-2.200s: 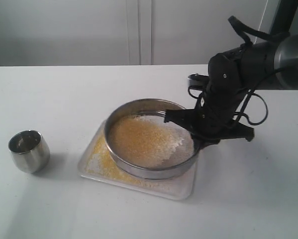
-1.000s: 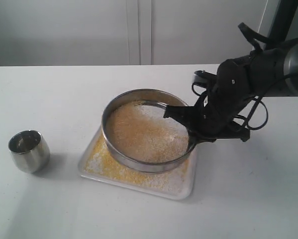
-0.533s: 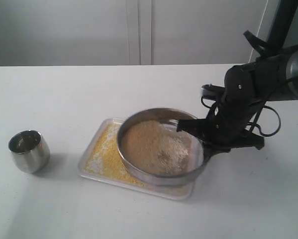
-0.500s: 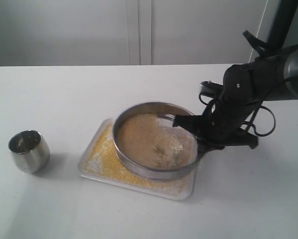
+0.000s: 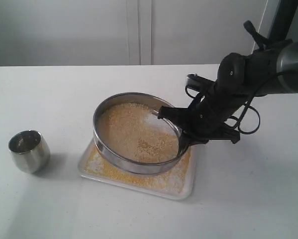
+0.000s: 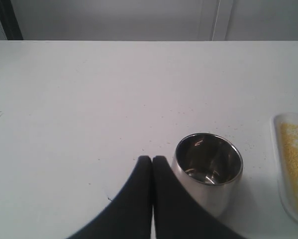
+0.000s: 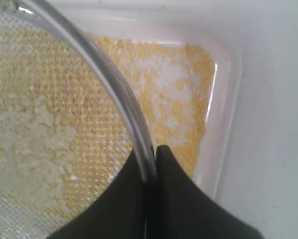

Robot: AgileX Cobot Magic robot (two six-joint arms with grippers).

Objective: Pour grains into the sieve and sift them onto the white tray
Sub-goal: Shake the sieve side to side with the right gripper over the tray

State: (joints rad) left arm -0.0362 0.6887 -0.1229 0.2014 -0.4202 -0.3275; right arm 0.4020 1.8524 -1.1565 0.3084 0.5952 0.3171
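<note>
Over the white tray [image 5: 186,185]: the sieve [image 5: 105,149] hung to the tray's left side, its left edge about level with the tray's left rim. A strip of tray on the right was uncovered.
Right pincer [image 7: 151,158]: pressed together on the sieve's thin steel rim, at the side of the sieve nearest its arm. One finger was inside the ring and one outside.
Left pincer [image 6: 151,160]: pressed together on nothing, raised above the bench and away from the steel cup [image 6: 208,169].
Grains [image 5: 136,132]: a pale, coarse layer lay across the mesh. Fine yellow meal was spread on the tray beneath and in front.
Cup: upright on the bench [image 5: 64,99], well apart from the tray, and it looked empty.
Step, as judged: sifting under way, with the pouring done.
Risk, spill: with the sieve so far left, meal dropping through that edge could miss the tray and land on the bench.
Risk, grip: a fingertip pinch on a smooth, narrow rim could slip under shaking. The sieve would then tip and dump coarse grains onto the sifted meal.
Risk, tray: a low sieve could knock the light tray aside.
Hidden: the tray's far left corner lay behind the sieve.
Hard to tell: whether the mesh touched the tray or cleared it.
Cut off: the left arm was missing from the exterior view.
</note>
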